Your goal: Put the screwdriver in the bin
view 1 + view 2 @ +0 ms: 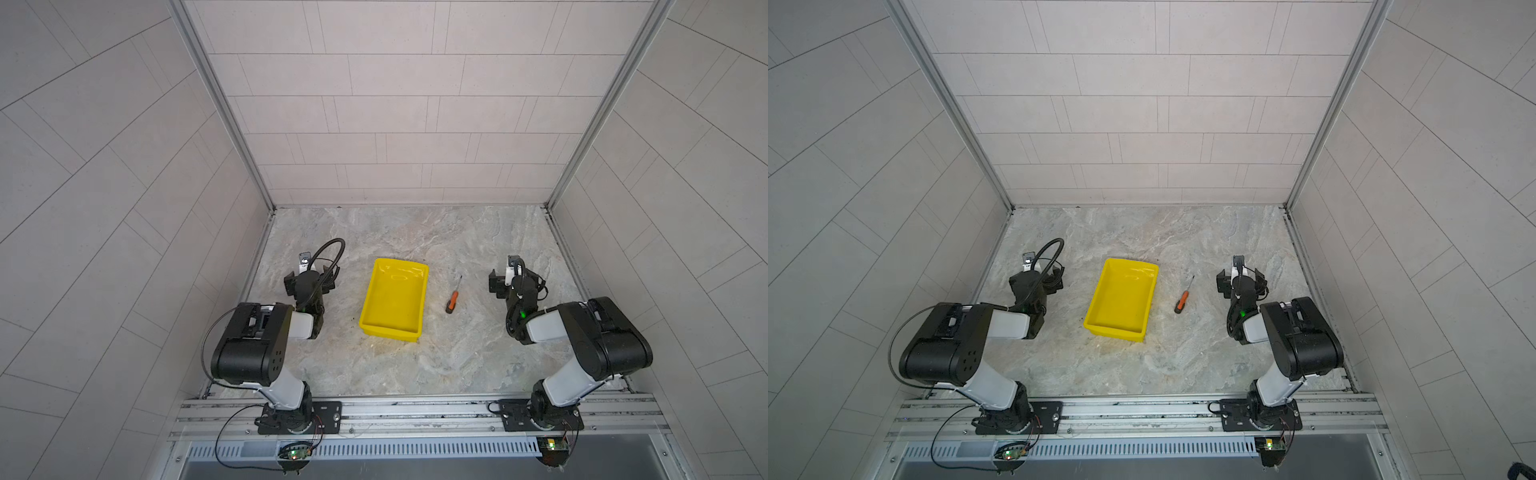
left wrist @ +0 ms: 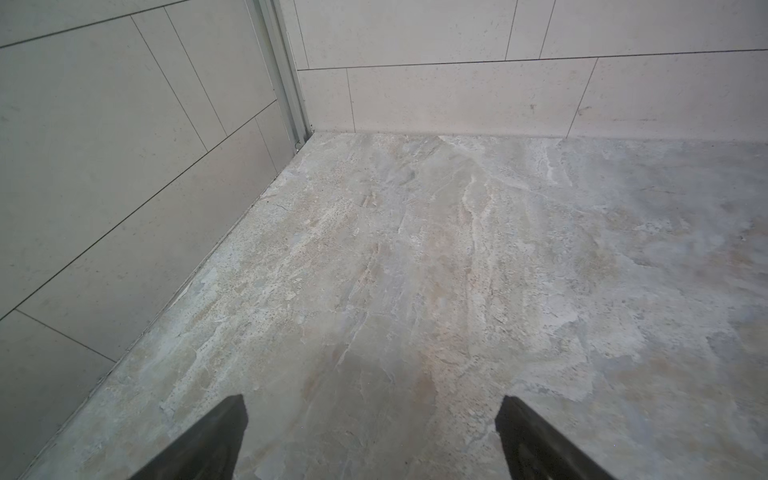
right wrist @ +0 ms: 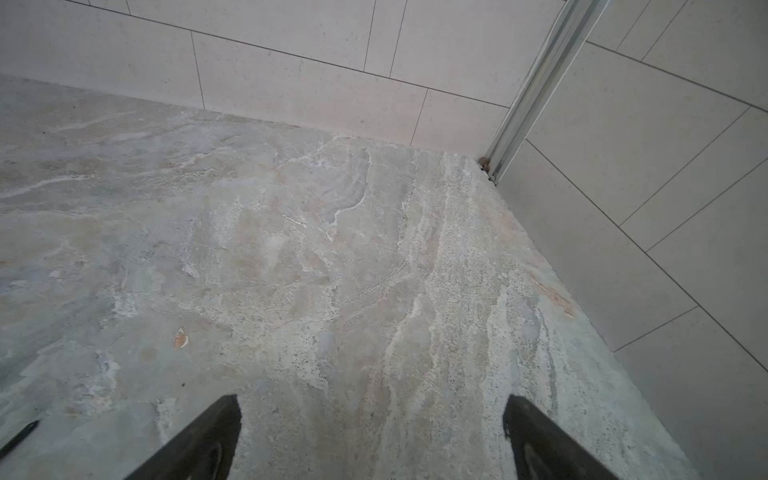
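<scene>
The two black, wedge-shaped fingers [image 2: 208, 440] of the left gripper [image 2: 370, 403] are shown spread wide, with nothing held between them; only mottled tabletop is seen in the gap. The matching dark fingers [image 3: 203, 440] of the right gripper [image 3: 372, 401] are likewise parted to their full width, and nothing is gripped. Both grippers are held above a flat grey-beige tabletop [image 1: 415, 365] with a stone-like, veined and pitted pattern. It is enclosed by matt pale wall panels [image 1: 395, 116] scored with thin tile lines and joined at the corners by ribbed aluminium posts [image 1: 222, 104].

A shallow rectangular bin [image 1: 388, 331] of glossy bright yellow plastic, with rounded corners and low walls, is set on the tabletop between the two arms. Only its own smooth yellow floor, marked by glare near the far wall, is seen inside it.

A small screwdriver [image 1: 453, 297] with an orange handle, black butt end and thin dark metal shaft is laid flat on the tabletop outside the bin. It lies beside the bin's right long wall but apart from it, between the bin and the right gripper. The butt end is turned towards the robot bases and the shaft tip towards the back wall, tilted slightly to the right. The same layout of bin [image 1: 1115, 333] and screwdriver [image 1: 1183, 298] is shown in both top views.
</scene>
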